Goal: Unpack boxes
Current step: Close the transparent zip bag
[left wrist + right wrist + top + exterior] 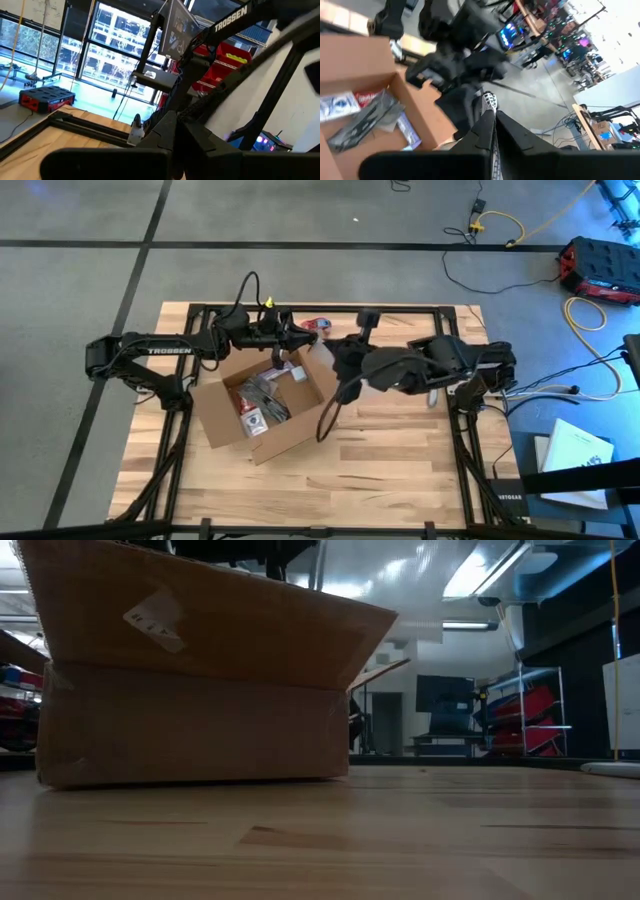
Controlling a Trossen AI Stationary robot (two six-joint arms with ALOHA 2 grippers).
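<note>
Both arms reach inward over the open box (262,412), each tool apparently closed, left tool (298,337), right tool (338,355).

A wooden table (400,460) fills the middle of the high view, on a grey floor (70,290) crossed by dark lines. At the upper right lie a yellow cable (500,222) and a red-and-black case (598,265). White papers (572,460) sit at the lower right. A small red-and-blue object (320,326) rests near the table's upper edge.
</note>
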